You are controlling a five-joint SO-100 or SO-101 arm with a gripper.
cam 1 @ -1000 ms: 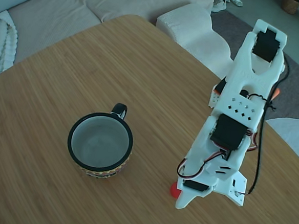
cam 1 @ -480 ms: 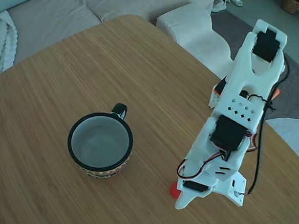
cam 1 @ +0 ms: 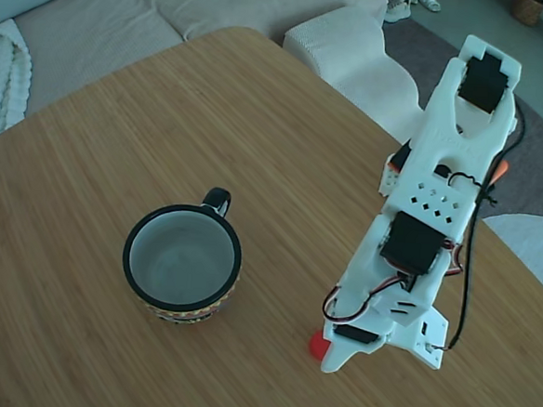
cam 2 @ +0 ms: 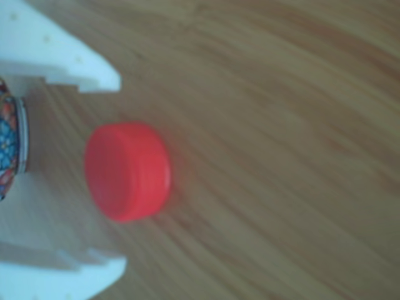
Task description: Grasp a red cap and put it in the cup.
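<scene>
Gripper (cam 2: pixel 119 178) fingers fill the left edge of the close-up other view: one white fingertip (cam 2: pixel 87 69) juts in from the upper left, the other (cam 2: pixel 94 275) from the lower left, and they stand apart with a wide gap between them. The red cap (cam 2: pixel 128 170) lies in that gap on the wooden table (cam 2: pixel 281 156), about midway between the upper finger and the lower one; neither tip appears to touch it, though the picture is soft. The jaws stand open around the cap and hold nothing. At the far left edge of this view, behind the cap, a sliver of the cup (cam 2: pixel 9 147) shows its coloured pattern.

In the fixed view the gripper (cam 1: pixel 336 352) is pointed down at the table near the lower edge, and only a small red crescent of the cap (cam 1: pixel 316 346) peeks out at its left side; the rest is hidden under the white arm (cam 1: pixel 429 215). From here the spread of the fingers cannot be made out. The cup (cam 1: pixel 182 262) stands upright to the left of the cap, well apart from it, its black rim and pale inside showing, its handle turned toward the far side of the table. Beyond the table edge, a beige sofa (cam 1: pixel 173 10) runs along the top of the picture.
</scene>
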